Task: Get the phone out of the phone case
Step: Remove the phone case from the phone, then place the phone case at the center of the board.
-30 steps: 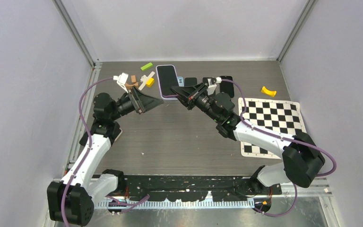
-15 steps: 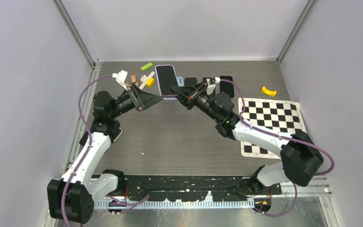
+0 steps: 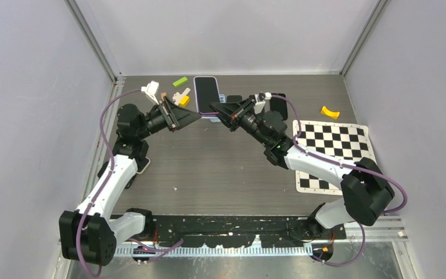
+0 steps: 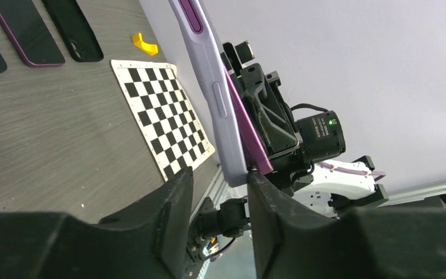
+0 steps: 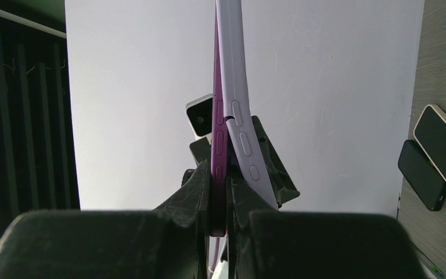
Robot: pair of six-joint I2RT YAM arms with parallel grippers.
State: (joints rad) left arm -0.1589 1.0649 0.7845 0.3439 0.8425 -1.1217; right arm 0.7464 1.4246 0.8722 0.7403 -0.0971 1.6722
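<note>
Between the two wrists, over the far half of the table (image 3: 209,168): my right gripper (image 5: 219,181) is drawn down to a narrow slot on the dark purple phone (image 5: 216,139), and its pads pinch the edge that carries the side buttons. Just beside that edge, outside the grip, the lilac phone case (image 5: 232,70) bows away from the phone, so a seam shows open along this side.

My left gripper (image 4: 220,180) stands narrow around the near end of the case. That end touches one finger, and a sliver of daylight shows on the other side, so I cannot tell whether it is truly clamped.

From above, the handset is held clear of the table with its screen up. Its long axis runs from the fingertips toward the back wall. The two grippers meet it at its near end, the left on the left corner and the right on the right corner, so neither arm is nearer.

Judgement: the case is partly peeled on the button side, but the phone is not yet free. The separation turns on pulling across the thickness, phone one way and case the other. The risk I read is the case slipping from the left fingers.

The checkerboard mat (image 3: 331,145) lies well apart to the right.
</note>
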